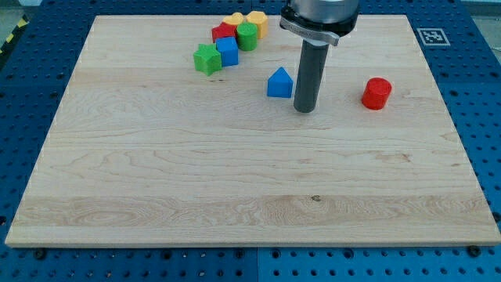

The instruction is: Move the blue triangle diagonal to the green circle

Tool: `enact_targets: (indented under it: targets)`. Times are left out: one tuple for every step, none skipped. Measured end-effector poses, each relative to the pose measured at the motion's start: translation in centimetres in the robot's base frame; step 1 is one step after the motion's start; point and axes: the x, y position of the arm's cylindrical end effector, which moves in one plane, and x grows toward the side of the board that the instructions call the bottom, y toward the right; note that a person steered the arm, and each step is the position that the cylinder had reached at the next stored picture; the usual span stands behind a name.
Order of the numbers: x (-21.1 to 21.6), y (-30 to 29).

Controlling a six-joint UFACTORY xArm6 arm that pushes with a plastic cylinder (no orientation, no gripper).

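Note:
The blue triangle (279,83) stands alone near the middle of the board's upper half. My tip (304,108) rests on the board just to its right and slightly below, a small gap apart. The green circle (247,37) sits in a cluster at the view's top, up and to the left of the blue triangle.
The cluster also holds a green star (207,59), a blue cube (227,52), a red block (224,33) and two yellow blocks (256,22). A red cylinder (376,93) stands alone to the right of my tip. The wooden board (235,172) ends in a blue pegboard.

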Motion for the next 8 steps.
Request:
enact_targets:
  targets:
    - [-0.2, -1.5]
    - [-0.4, -2.6]
    - [-0.5, -2.6]
    - [-1.8, -2.6]
    - [-2.8, -2.6]
    - [-3.5, -3.0]
    - [-4.8, -4.7]
    - [-7.1, -5.9]
